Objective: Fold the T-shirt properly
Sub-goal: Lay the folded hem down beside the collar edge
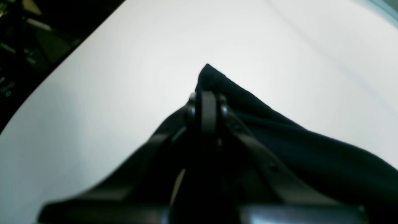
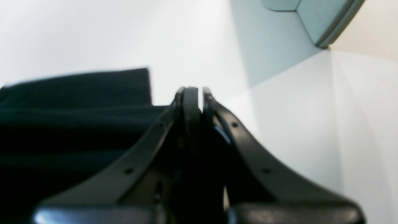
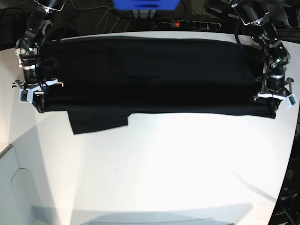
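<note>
The T-shirt (image 3: 150, 75) lies stretched across the table's (image 3: 164, 164) far side. The left gripper (image 3: 273, 108) and right gripper (image 3: 39, 106) each pinch 1 front corner; uneven pulling could skew the fold.

No readable text, label, brand or number in any view, faint teal marks at the left wrist view's dark edge too blurred to read

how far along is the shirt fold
Early. The T-shirt lies spread across the table in a long band, one sleeve sticking out below. In hand: the left gripper and right gripper each pinch an end. Left: sleeve and crosswise folds.
</note>
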Tool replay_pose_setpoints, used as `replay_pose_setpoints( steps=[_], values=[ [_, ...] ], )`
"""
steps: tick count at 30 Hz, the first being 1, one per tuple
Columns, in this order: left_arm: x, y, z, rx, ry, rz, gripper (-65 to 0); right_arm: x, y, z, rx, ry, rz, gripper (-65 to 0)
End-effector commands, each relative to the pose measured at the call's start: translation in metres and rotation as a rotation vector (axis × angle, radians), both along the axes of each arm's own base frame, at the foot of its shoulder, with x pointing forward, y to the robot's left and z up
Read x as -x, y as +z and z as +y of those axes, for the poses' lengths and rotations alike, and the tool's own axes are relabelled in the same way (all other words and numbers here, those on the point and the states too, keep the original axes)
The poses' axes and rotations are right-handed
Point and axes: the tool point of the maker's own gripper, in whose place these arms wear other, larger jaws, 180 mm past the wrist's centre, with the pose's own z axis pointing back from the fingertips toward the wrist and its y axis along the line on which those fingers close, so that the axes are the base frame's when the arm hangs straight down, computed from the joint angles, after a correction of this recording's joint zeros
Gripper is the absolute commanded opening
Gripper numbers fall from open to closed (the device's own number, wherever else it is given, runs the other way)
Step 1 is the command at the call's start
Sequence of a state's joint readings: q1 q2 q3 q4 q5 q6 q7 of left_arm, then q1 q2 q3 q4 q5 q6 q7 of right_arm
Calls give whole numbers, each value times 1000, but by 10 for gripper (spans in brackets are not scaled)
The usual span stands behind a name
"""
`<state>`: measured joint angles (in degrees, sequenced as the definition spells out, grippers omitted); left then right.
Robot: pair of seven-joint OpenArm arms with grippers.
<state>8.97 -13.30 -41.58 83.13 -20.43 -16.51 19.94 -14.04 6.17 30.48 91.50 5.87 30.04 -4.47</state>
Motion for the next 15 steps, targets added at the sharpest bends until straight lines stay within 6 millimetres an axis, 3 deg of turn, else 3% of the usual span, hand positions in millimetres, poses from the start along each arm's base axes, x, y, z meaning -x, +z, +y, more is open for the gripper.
replay_pose_setpoints(
  steps=[1, 6, 15],
  values=[
    [-5, 16, 5, -31, -6, -47, -648, -1, 13, -3, 13, 8, -44, -650],
    [-2, 10, -9, -32, -99, -31, -648, 14, 2, -3, 13, 9, -2, -650],
    [9, 1, -9, -29, -104, 2, -648, 47, -7, 8, -16, 8, -39, -650]
  ],
)
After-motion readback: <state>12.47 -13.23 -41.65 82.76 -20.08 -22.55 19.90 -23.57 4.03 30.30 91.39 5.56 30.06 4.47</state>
